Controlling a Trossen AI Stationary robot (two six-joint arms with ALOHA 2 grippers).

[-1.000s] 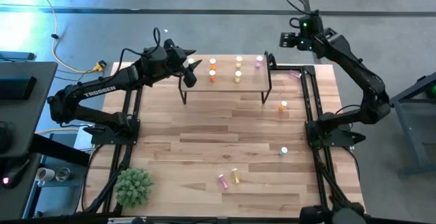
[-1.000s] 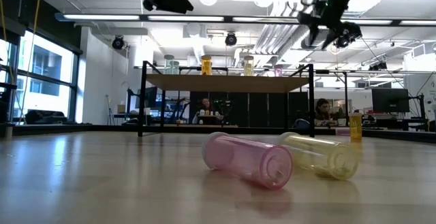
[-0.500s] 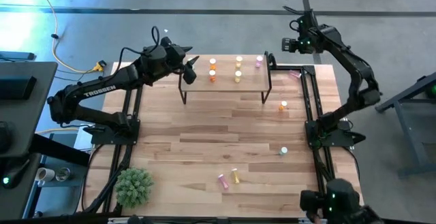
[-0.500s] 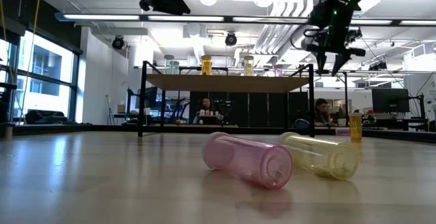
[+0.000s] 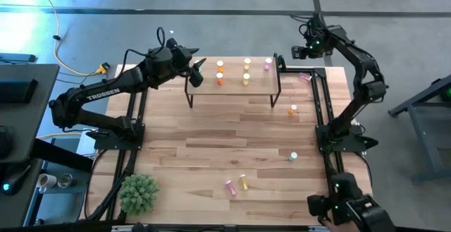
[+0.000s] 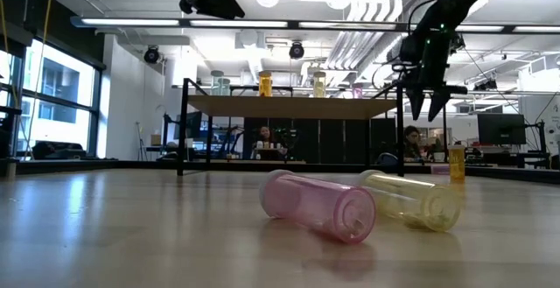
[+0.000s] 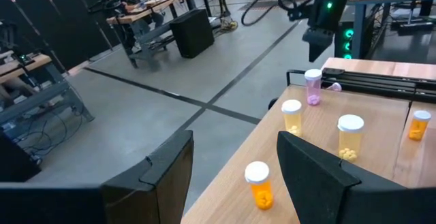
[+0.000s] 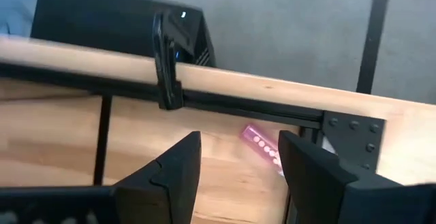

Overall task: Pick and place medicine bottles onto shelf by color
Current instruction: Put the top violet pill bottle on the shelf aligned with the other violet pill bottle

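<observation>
The shelf [image 5: 232, 85] stands at the table's far middle. Upright on it are orange [image 5: 220, 79], yellow [image 5: 246, 79] and pink [image 5: 268, 63] medicine bottles. My left gripper [image 5: 199, 72] hangs open at the shelf's left end, well above its top, with nothing between its fingers [image 7: 235, 142]. My right gripper [image 5: 299, 52] is open and points down above the far right corner. Below it, a pink bottle [image 8: 262, 146] lies on its side on the table; nothing touches it. Pink [image 6: 319, 205] and yellow [image 6: 411, 199] bottles lie near the front edge.
An orange bottle [image 5: 293, 109] and a green one [image 5: 293, 157] stand on the table's right side. A green plant [image 5: 138, 193] sits at the near left corner. Black frame rails [image 5: 318, 98] run along both sides, one right beside the lying pink bottle.
My right gripper has come down toward the table's far right corner and tipped from slanting to pointing nearly straight down. It is still open.
</observation>
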